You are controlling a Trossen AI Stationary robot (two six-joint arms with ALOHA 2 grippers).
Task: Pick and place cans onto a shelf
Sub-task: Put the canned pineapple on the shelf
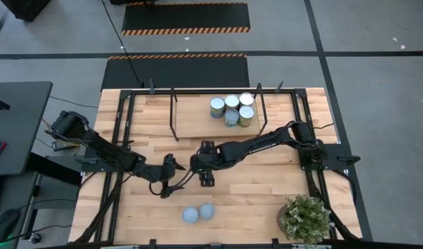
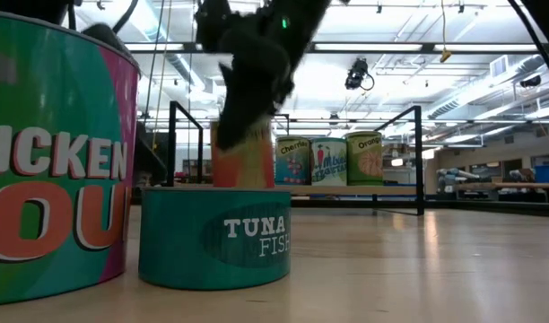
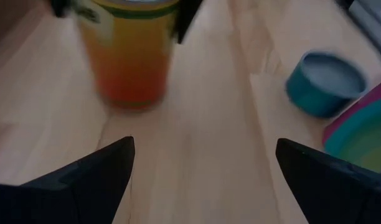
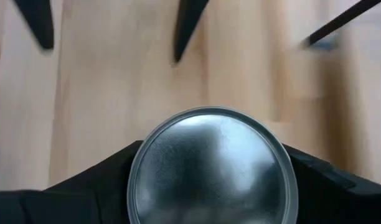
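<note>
Right end effector (image 4: 212, 180) clamped on can (image 4: 212, 168) — above wooden tabletop (image 1: 253, 200); left end effector (image 3: 203, 168) apart.

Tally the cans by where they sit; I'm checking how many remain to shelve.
Small cylindrical tin cans on the low light-wood shelf: 5
Orange-labelled tin can gripped by the right hand: 1
Pale-blue-topped tin cans on the tabletop near the front edge: 2
Total: 8
</note>
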